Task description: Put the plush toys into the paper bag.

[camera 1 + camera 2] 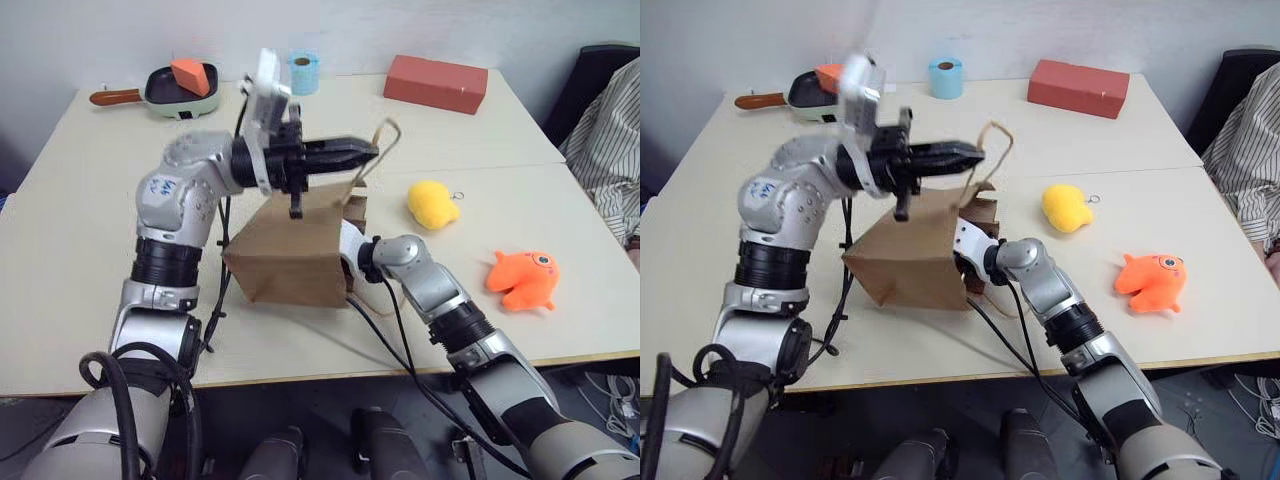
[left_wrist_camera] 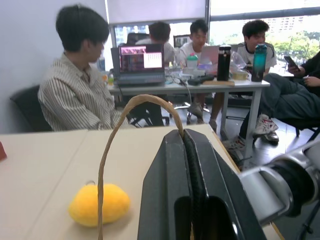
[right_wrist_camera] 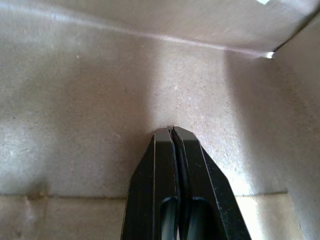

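Our left hand [image 1: 368,152] pinches shut on the paper bag's [image 1: 290,250] handle [image 1: 385,135], our right hand [image 3: 172,131] closed, empty inside it, 2 plush toys [image 1: 432,203] [image 1: 522,280] on the counter [image 1: 90,260].

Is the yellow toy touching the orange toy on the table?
Apart. The left eye view shows bare table between the yellow toy and the orange toy.

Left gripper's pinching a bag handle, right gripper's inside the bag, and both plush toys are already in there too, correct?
Not quite. The yellow plush toy and orange plush toy lie on the table, outside the paper bag, per the left eye view. Left gripper on the handle and right gripper inside are right.
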`<state>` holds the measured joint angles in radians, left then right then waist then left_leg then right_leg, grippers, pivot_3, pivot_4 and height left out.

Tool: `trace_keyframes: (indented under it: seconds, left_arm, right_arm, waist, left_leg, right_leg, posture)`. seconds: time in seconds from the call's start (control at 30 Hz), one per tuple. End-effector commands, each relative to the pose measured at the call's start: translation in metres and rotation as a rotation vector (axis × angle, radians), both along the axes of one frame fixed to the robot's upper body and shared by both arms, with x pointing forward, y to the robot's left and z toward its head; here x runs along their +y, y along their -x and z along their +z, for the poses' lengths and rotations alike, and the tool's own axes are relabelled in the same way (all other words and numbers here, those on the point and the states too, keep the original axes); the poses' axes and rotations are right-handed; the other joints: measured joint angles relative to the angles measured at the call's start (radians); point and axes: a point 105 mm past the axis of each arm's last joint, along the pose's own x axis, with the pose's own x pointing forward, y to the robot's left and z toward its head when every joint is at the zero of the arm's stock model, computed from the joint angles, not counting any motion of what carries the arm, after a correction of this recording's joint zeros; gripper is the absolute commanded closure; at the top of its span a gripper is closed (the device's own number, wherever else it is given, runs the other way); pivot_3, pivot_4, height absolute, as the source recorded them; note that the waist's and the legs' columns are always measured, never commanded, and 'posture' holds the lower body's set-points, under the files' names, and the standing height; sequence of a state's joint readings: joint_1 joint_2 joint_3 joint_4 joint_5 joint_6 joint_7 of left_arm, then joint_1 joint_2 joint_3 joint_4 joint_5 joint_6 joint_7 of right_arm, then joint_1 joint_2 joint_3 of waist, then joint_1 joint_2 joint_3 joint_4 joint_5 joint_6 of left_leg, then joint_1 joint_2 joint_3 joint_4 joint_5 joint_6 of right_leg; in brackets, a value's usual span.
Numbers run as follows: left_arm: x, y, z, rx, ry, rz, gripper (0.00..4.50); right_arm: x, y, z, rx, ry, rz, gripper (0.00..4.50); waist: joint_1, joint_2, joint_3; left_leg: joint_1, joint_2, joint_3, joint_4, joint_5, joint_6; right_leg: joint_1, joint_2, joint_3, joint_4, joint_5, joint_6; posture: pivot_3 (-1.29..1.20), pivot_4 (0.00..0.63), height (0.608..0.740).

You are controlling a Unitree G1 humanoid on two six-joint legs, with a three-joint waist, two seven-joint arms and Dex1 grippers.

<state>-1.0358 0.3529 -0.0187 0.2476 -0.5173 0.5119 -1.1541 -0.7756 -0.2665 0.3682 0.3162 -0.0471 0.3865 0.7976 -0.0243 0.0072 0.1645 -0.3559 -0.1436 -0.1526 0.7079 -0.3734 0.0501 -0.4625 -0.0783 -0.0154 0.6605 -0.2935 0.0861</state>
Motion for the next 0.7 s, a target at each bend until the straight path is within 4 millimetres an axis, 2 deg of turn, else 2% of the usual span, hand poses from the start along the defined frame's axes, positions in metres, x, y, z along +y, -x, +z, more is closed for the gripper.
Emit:
trace_keyframes:
  seconds: [0.03, 0.17, 0.33, 0.4, 0.5, 0.6, 0.7]
  left_arm:
    - [-0.001, 0.009, 0.014, -0.082, 0.010, -0.015, 4.50]
    - [-0.001, 0.011, 0.008, -0.089, -0.020, -0.031, 4.50]
    - [0.001, 0.013, 0.005, -0.080, -0.034, -0.043, 4.50]
    - [0.001, 0.015, 0.003, -0.077, -0.045, -0.053, 4.50]
    - [0.001, 0.016, 0.000, -0.074, -0.057, -0.061, 4.50]
    - [0.001, 0.017, -0.003, -0.071, -0.068, -0.063, 4.50]
    - [0.002, 0.018, -0.005, -0.063, -0.085, -0.075, 4.50]
  right_arm:
    - [-0.021, 0.013, 0.005, 0.075, -0.082, -0.017, 4.45]
    - [-0.037, 0.034, 0.037, 0.079, -0.203, -0.010, 4.45]
    - [-0.072, 0.064, 0.071, 0.106, -0.330, -0.057, 4.45]
    - [-0.086, 0.070, 0.079, 0.107, -0.355, -0.090, 4.45]
    - [-0.115, 0.065, 0.091, 0.080, -0.376, -0.198, 4.45]
    - [-0.147, 0.050, 0.097, 0.048, -0.364, -0.325, 3.88]
    - [-0.166, 0.037, 0.099, 0.010, -0.319, -0.391, 2.88]
  waist:
    - [0.001, 0.000, 0.000]
    - [0.000, 0.000, 0.000]
    - [0.000, 0.000, 0.000]
    - [0.002, 0.000, 0.000]
    - [0.006, 0.000, 0.000]
    - [0.016, 0.000, 0.000]
    - [0.023, 0.000, 0.000]
  left_leg:
    - [0.000, 0.000, 0.000, 0.001, 0.000, 0.000]
    - [-0.001, 0.000, 0.000, 0.000, 0.000, 0.000]
    - [-0.001, 0.000, 0.000, -0.004, 0.000, 0.000]
    - [-0.001, 0.000, 0.000, -0.005, 0.000, 0.000]
    - [-0.001, 0.000, 0.001, -0.005, 0.000, 0.000]
    - [-0.001, 0.000, 0.003, -0.005, 0.000, 0.000]
    - [-0.001, 0.000, 0.005, -0.005, 0.000, 0.000]
  right_leg:
    - [0.000, 0.000, 0.000, 0.000, 0.000, 0.000]
    - [-0.001, 0.000, 0.001, -0.001, 0.000, 0.000]
    - [-0.002, 0.001, 0.002, -0.002, 0.000, 0.000]
    - [-0.002, 0.001, 0.002, -0.003, 0.000, 0.000]
    - [-0.002, 0.001, 0.003, -0.004, 0.000, 0.000]
    - [-0.002, 0.001, 0.004, -0.004, 0.000, 0.000]
    - [-0.002, 0.001, 0.005, -0.004, 0.000, 0.000]
  posture:
    - [0.00, 0.150, 0.740]
    - [0.00, 0.150, 0.740]
    - [0.00, 0.150, 0.740]
    - [0.00, 0.150, 0.740]
    - [0.00, 0.150, 0.740]
    - [0.00, 0.150, 0.740]
    - [0.00, 0.150, 0.740]
